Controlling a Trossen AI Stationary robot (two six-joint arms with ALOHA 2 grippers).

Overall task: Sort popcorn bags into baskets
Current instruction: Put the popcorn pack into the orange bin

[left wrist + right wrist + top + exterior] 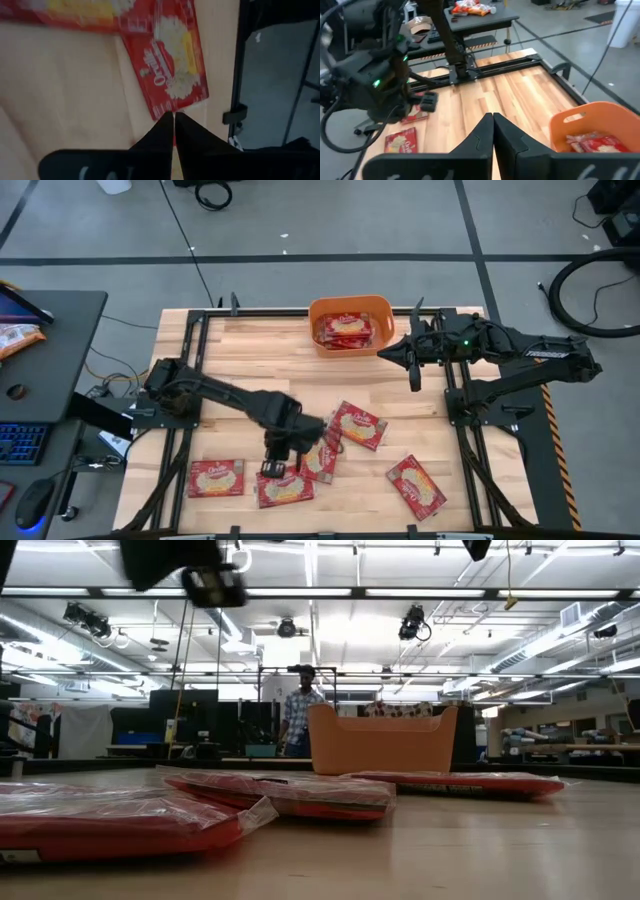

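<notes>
High view: left pincer (277,470) lower centre of frame, over popcorn bags (285,489) scattered along table (250,360) front edge; orange basket (350,309) top centre, bags inside. Right pincer (414,379) beside basket, upper right. Left wrist view alone shows left fingers together, tips at bag (167,70) edge. Right wrist view: fingers together, empty. Low view adds person (298,718) behind basket (380,740).

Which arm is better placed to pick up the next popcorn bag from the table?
Left. The left gripper hangs right over the loose bags at the table's near edge, fingers shut. The right gripper waits beside the basket, far from any loose bag.
</notes>
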